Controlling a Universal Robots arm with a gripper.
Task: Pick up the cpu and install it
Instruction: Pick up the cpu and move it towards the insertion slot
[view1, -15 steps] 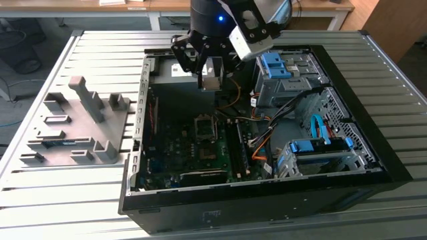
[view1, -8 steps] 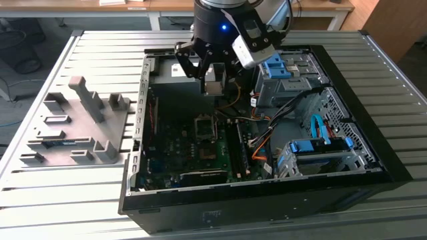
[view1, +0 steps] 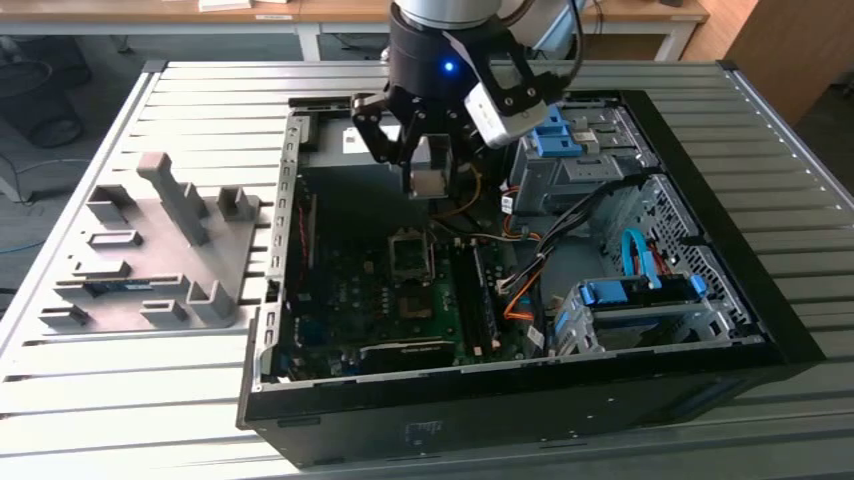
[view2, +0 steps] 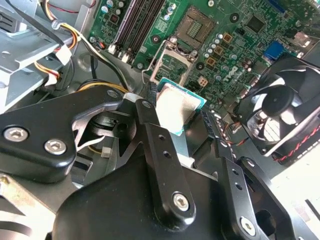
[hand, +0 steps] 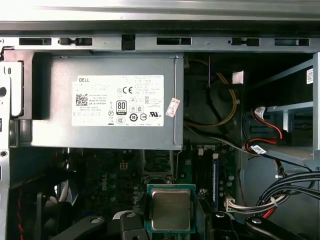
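Observation:
The cpu is a small square chip with a dull silver top and a green rim. My gripper is shut on it, one black finger on each of two opposite edges. In the exterior view the gripper hangs over the open computer case with the cpu well above the motherboard. The cpu socket lies below it, towards the near side. In the second wrist view the socket stands uncovered with its metal frame swung up. The cpu shows flat and level in the first wrist view.
A grey power supply with a white label fills the case's far end. A black fan sits beside the socket, memory slots on its other side. Drive bays and loose cables are at the exterior view's right. A grey parts fixture lies outside the case.

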